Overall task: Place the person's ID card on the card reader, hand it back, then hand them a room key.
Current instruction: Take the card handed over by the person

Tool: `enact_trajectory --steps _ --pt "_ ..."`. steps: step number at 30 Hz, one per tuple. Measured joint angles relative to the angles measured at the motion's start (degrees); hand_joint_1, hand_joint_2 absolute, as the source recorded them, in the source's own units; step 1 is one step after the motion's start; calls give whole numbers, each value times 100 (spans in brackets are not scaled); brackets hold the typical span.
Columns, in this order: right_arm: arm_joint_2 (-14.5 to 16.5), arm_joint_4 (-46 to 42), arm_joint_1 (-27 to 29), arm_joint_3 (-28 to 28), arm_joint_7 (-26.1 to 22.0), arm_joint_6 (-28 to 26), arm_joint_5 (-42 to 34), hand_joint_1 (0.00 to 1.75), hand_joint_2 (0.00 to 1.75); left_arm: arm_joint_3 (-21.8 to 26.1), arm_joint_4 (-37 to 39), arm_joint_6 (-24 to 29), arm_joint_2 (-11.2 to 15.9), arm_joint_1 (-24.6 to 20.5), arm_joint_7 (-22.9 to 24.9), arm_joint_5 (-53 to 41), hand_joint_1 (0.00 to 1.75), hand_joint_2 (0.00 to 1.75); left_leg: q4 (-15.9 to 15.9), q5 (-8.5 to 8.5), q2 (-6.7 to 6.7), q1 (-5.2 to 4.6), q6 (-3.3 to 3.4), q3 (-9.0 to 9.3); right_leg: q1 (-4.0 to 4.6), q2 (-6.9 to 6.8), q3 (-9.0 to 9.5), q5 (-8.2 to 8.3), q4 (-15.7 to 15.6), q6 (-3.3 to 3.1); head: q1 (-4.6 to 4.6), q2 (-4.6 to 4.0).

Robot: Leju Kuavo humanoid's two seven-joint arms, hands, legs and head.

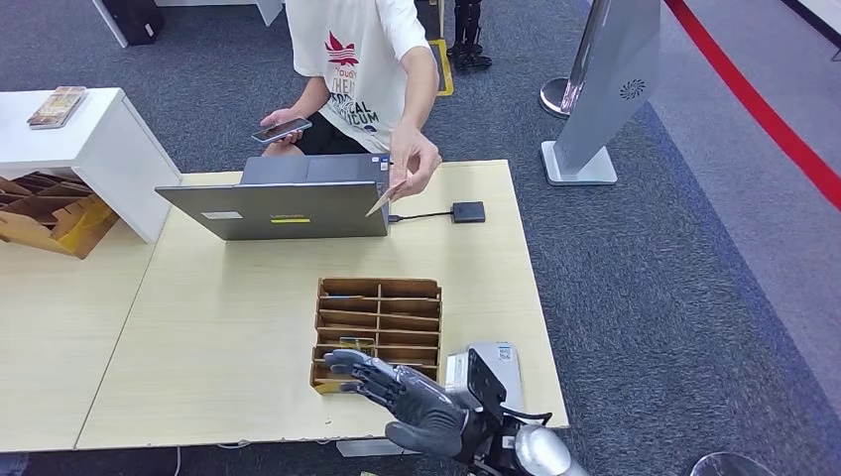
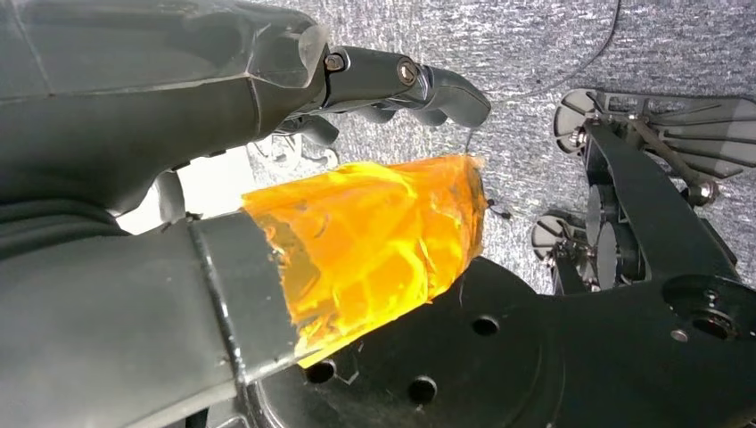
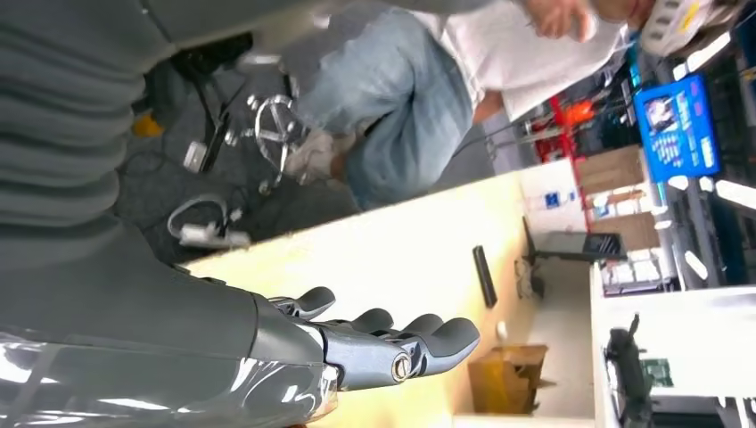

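Observation:
A person sits behind the table and holds out a tan ID card [image 1: 385,199] in one hand, just right of the laptop [image 1: 288,203]. The small black card reader [image 1: 468,211] lies on the table beside that hand, its cable running to the laptop. A wooden slotted tray [image 1: 377,322] stands near the front edge, with a card [image 1: 355,343] in one of its near slots. My right hand [image 1: 402,395] [image 3: 374,343] hovers over the tray's near right corner, fingers stretched out and apart, holding nothing. My left hand [image 2: 392,85] hangs over grey carpet, fingers loosely extended and empty.
A white device [image 1: 493,369] sits at the front right table corner next to my right arm. The person's other hand holds a phone [image 1: 281,130]. A white cabinet [image 1: 89,149] and cardboard [image 1: 50,213] stand left; a grey sign stand [image 1: 605,89] is on the carpet at right.

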Motion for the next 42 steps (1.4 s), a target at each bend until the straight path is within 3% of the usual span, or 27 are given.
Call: enact_trajectory --steps 8,16,29,37,38,41,42 --pt "315 -757 -515 -72 113 -2238 3145 0 175 -14 13 0 5 0 0 127 0 0 0 1 2 0 0 2 0 3 -1 1 2 0 -1 0" --pt "730 -768 -1461 128 576 -3699 5916 0 175 -281 13 -87 72 -61 113 -90 0 0 0 5 1 1 -4 3 1 3 -1 2 4 -2 0 0" --pt "976 798 -2508 372 1064 -4420 8127 0 175 -731 13 -158 191 -177 178 -327 0 0 0 6 -1 1 -4 2 1 1 0 3 4 -2 0 0" --pt "998 1793 -3005 424 1171 -4566 8727 0 175 -967 13 -179 230 -222 179 -366 0 0 1 6 -2 1 -4 2 1 1 -1 3 4 -2 0 0" --pt "998 1876 -3042 422 1182 -4570 8744 22 175 -979 13 -179 233 -222 179 -360 0 0 1 6 -1 1 -4 2 1 1 -1 3 4 -2 0 0" --pt "998 2054 -3108 403 1188 -4609 8754 148 175 -1008 13 -179 235 -223 179 -341 0 0 1 6 -1 1 -4 2 1 1 -1 3 4 -2 1 0" --pt "998 2091 -3114 388 1188 -4631 8742 170 175 -1017 13 -179 234 -223 179 -332 0 0 1 6 -1 1 -4 2 1 1 -1 3 4 -2 1 0"
